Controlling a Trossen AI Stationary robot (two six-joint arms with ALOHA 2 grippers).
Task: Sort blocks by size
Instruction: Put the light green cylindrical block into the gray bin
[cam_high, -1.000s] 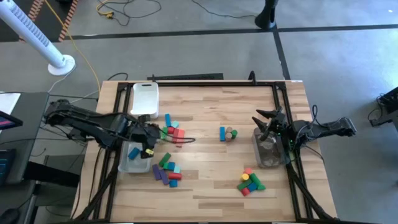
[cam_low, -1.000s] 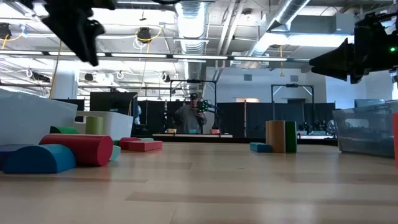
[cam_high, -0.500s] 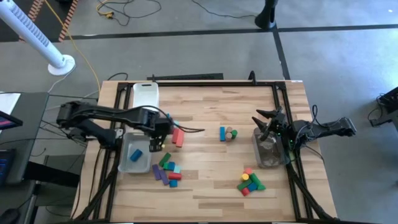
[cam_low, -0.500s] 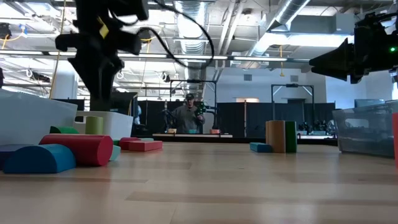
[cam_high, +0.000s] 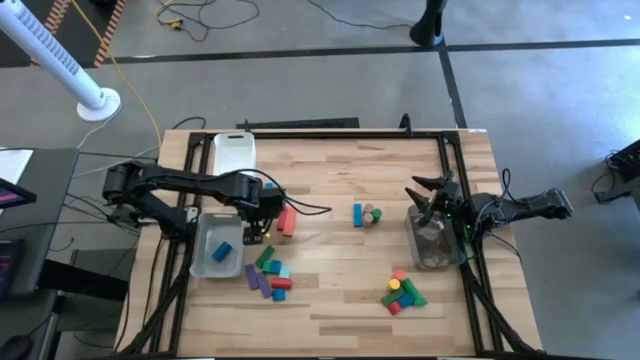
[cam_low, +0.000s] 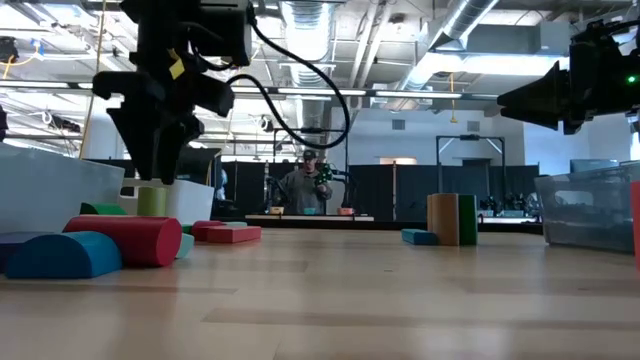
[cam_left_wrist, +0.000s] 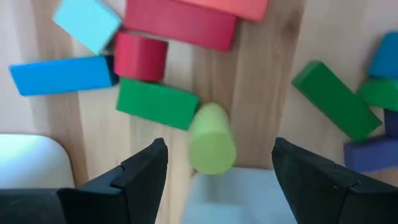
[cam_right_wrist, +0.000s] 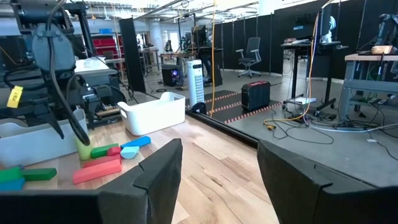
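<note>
Left gripper (cam_left_wrist: 214, 171) moved down over blocks (cam_high: 283, 217).

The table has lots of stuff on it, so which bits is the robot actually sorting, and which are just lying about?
Part of the job:
- blocks by the left gripper
- blocks at the near edge
- blue block in the left bin
- right bin

Just lying about:
- white tray
- white fan on the floor
</note>
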